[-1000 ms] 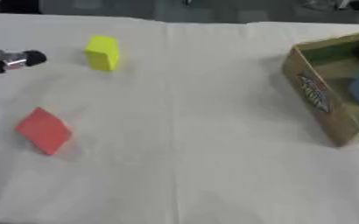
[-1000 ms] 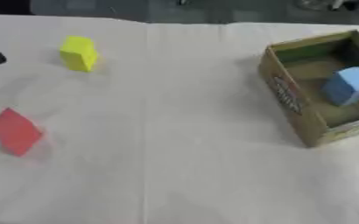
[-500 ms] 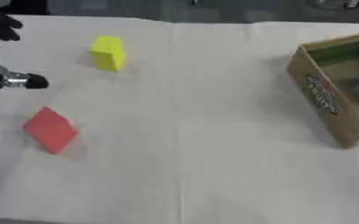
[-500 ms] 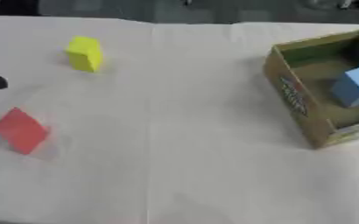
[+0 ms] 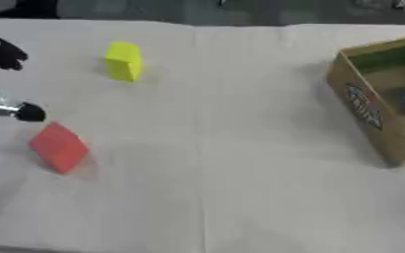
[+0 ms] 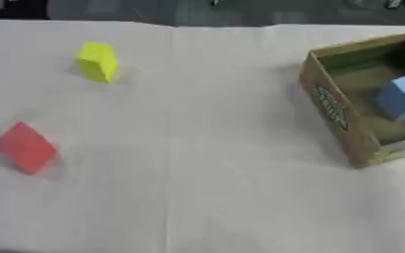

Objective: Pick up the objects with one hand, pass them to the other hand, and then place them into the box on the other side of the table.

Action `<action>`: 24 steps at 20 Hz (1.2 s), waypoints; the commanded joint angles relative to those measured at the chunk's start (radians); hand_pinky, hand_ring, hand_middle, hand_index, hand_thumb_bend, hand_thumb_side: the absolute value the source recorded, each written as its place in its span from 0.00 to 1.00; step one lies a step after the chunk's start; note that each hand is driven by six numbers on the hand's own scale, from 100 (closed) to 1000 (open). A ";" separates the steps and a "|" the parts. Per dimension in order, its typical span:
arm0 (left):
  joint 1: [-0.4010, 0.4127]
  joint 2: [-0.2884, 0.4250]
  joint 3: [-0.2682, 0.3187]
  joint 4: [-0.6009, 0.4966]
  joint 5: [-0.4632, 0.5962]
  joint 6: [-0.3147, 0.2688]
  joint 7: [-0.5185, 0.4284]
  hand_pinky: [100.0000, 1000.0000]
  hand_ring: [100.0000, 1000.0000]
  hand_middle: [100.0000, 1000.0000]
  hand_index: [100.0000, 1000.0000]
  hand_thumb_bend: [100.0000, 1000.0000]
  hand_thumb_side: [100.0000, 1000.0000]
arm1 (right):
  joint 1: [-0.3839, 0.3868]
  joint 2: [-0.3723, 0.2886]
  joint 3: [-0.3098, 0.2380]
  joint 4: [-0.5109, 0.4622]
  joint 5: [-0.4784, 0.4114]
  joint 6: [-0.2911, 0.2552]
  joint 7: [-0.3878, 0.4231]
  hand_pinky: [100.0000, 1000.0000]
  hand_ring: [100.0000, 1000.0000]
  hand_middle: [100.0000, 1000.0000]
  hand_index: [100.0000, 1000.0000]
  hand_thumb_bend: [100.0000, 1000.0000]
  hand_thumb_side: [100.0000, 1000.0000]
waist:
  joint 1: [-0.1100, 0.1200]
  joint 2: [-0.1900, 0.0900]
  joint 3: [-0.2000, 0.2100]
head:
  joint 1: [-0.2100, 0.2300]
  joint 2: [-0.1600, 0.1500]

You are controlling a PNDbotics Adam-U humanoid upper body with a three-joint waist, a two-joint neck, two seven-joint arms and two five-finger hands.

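A red block (image 5: 59, 147) lies flat on the white tablecloth at the left. Farther back, a yellow block (image 5: 122, 60) stands upright. My left hand (image 5: 5, 53) comes in from the left edge, open, its fingers spread. Its black thumb tip (image 5: 29, 112) hovers just above and to the left of the red block without touching it. An open cardboard box (image 6: 331, 106) stands at the right, with a blue block (image 6: 402, 96) inside it. My right hand shows in neither view.
The white cloth (image 5: 223, 148) covers the whole table, with a fold line running down its middle. Bare cloth stretches between the blocks and the box. Beyond the table's far edge it is dark.
My left hand has come down along the left edge toward the red block and kept its fingers spread. The blocks and the box have stayed put.
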 commanded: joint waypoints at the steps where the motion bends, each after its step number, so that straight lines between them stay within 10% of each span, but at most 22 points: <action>1: -0.030 0.046 -0.036 -0.002 -0.017 0.047 -0.013 0.81 0.77 0.64 0.79 0.95 0.40 | -0.004 -0.026 -0.008 -0.016 0.013 0.004 0.001 1.00 0.82 0.80 0.88 0.00 0.58 | 0.016 -0.024 -0.002 | 0.008 0.004; 10: -0.098 0.000 -0.173 0.110 -0.050 0.197 0.061 0.82 0.77 0.63 0.79 1.00 0.32 | -0.005 -0.020 0.007 -0.021 0.031 0.014 0.015 1.00 0.82 0.79 0.88 0.00 0.59 | 0.025 -0.025 -0.005 | 0.037 0.003; 24: -0.119 -0.025 -0.219 0.147 0.000 0.236 0.099 0.79 0.75 0.59 0.76 1.00 0.41 | -0.008 -0.013 0.018 -0.016 0.047 0.019 0.031 1.00 0.82 0.79 0.88 0.00 0.60 | 0.031 -0.026 -0.002 | 0.047 0.002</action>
